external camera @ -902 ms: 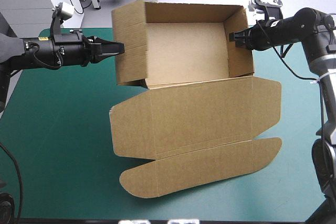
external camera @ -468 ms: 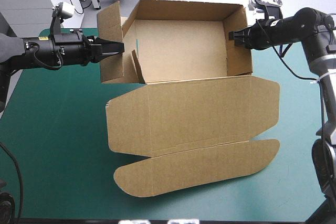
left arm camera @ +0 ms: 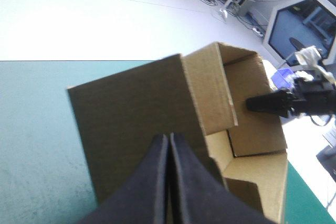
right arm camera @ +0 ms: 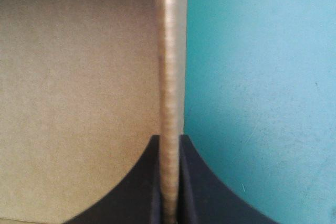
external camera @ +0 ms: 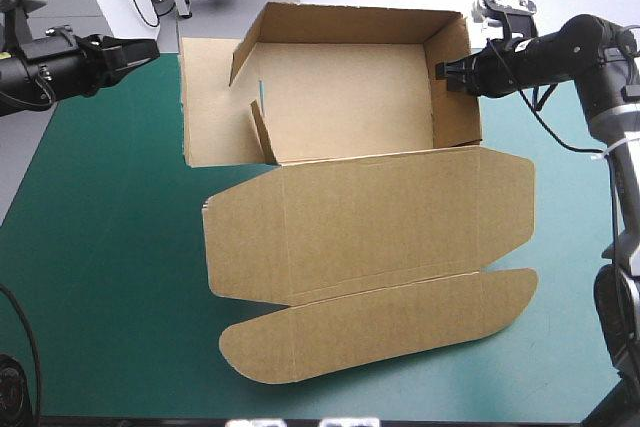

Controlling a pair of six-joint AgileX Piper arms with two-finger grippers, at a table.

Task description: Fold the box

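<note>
Box [external camera: 340, 97] sits at the far middle of the teal-green table [external camera: 100, 247], a brown open tray with its lid [external camera: 370, 212] flat toward the near edge. The lid's rounded front flap [external camera: 380, 322] lies beyond it, nearest the camera. Back wall [external camera: 350, 22] is up and the right wall [external camera: 458, 97] is up. The left wall [external camera: 212, 102], though, is splayed outward, away from the tray, and a small inner tab [external camera: 262, 132] stands loose at that near-left corner.

Over on the right, the right jaws are clamped on the top edge of the right wall. The right wrist view settles it: that wall's edge [right arm camera: 170, 77] runs straight up between the two black fingers, pinched tight, with the tray floor [right arm camera: 79, 103] on one side and bare teal-green cover [right arm camera: 262, 103] on the other.

The left jaws hang over the table's far-left part, clear of the board, with a gap between their tip and the splayed wall. From above you cannot read them, but the left wrist view shows them pressed together in one pointed arch, gripping nothing. Ahead of them it shows the shaded outer face of the left wall [left arm camera: 131, 124], and past that, across the tray, the right jaws biting the opposite wall. Whether the splayed wall's outer edge touches the table, neither view makes clear.
</note>
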